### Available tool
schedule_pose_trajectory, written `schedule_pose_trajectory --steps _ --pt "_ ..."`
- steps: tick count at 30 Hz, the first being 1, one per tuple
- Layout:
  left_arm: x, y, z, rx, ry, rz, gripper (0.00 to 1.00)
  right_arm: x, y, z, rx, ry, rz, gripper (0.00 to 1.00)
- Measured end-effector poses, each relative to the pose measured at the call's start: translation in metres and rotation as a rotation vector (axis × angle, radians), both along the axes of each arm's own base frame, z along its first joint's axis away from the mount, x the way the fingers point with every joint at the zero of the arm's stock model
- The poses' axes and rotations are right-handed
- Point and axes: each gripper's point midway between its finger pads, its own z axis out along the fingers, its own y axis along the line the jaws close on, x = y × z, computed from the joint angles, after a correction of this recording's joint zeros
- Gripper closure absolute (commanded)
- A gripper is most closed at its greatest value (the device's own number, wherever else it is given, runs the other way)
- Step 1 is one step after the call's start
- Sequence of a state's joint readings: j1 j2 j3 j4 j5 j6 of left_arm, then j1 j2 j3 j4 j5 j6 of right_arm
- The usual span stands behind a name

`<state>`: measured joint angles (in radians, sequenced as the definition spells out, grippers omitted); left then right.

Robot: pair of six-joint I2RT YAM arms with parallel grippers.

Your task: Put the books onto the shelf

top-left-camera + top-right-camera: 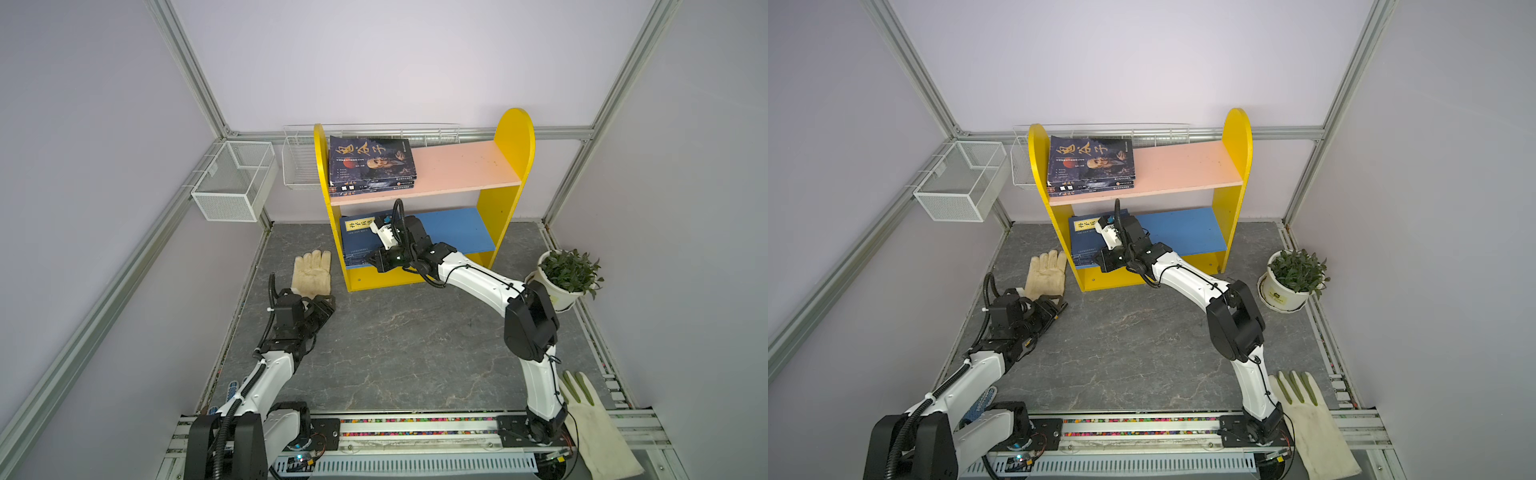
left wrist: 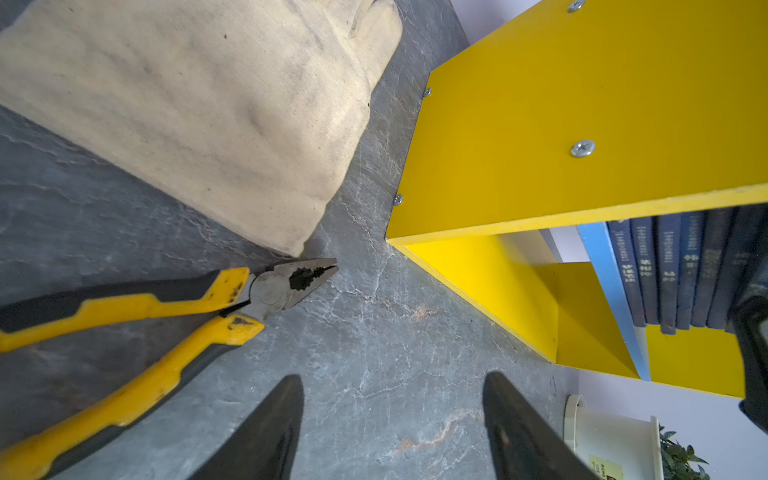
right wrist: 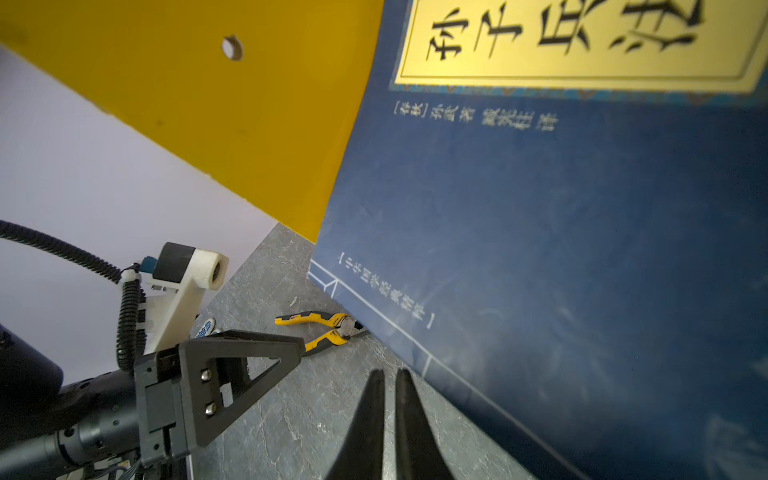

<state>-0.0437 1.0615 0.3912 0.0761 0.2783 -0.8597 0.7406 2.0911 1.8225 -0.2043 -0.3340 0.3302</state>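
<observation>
Right end effector [image 3: 388, 374]: fingers clenched almost tip to tip with nothing between them, poised just beside the front edge of the navy books [image 3: 540, 249]; I cannot tell whether it touches the cover. Left end effector [image 2: 392, 380]: released, fingers spread, empty, low over the worktop [image 2: 374, 332] near yellow-handled pliers [image 2: 270, 291] and a coarse canvas glove [image 2: 187, 104]. The navy books lie flat in one stack on the blue lower board [image 1: 457, 228] of the shelf [image 1: 513, 137], set toward its left side panel. The left wrist view shows a row of thin matte spines with pale lettering. The top cover carries a cream-yellow title label with black characters. The glossy paperbacks [image 1: 370, 160], a few of them, are dark with large brush characters and a face. They sit stacked on the pink upper board [image 1: 461, 166], also at the left end. No book shows on the worktop in either top view. My reading: the task is at or near its finish, with perhaps a last nudge to square the navy stack and a withdrawal left. Shelf: smooth painted board, flat yellow sides with rounded tops, screw heads showing. Worktop: grey, matte, veined like stone. Off to the sides are a potted plant [image 1: 569, 270] and white wire baskets [image 1: 232, 178], neither part of the job.
</observation>
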Motion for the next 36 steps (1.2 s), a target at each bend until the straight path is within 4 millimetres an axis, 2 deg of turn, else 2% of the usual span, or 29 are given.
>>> schedule_pose_trajectory --steps 6,13,18,23,26,29,32,35,36 --pt "0.000 0.000 -0.001 -0.001 0.004 -0.002 0.31 0.002 0.002 0.002 0.003 -0.003 0.000 0.88" --pt "0.000 0.000 0.000 -0.001 0.002 -0.001 0.31 0.013 0.014 0.005 0.013 -0.013 0.006 0.88" --pt "-0.001 0.000 0.001 0.000 0.004 -0.002 0.31 0.012 0.019 0.005 0.011 -0.008 0.015 0.88" --pt "-0.001 0.000 0.001 0.005 0.003 -0.001 0.31 0.010 0.017 0.003 0.006 -0.006 0.015 0.87" --pt "-0.002 0.002 0.000 0.017 0.015 0.001 0.31 0.000 0.004 0.003 -0.002 0.000 0.007 0.86" --pt "0.001 0.006 0.004 0.047 0.012 0.014 0.31 -0.009 -0.026 0.012 0.003 -0.008 -0.039 0.85" --pt "0.007 0.015 0.013 0.101 0.006 0.039 0.30 -0.008 -0.079 0.030 0.027 -0.034 -0.161 0.85" --pt "0.013 0.028 0.026 0.175 0.010 0.084 0.28 0.004 -0.161 0.040 0.042 -0.074 -0.379 0.81" --pt "0.015 0.035 0.030 0.208 0.016 0.110 0.27 0.009 -0.197 0.040 0.034 -0.091 -0.484 0.78"
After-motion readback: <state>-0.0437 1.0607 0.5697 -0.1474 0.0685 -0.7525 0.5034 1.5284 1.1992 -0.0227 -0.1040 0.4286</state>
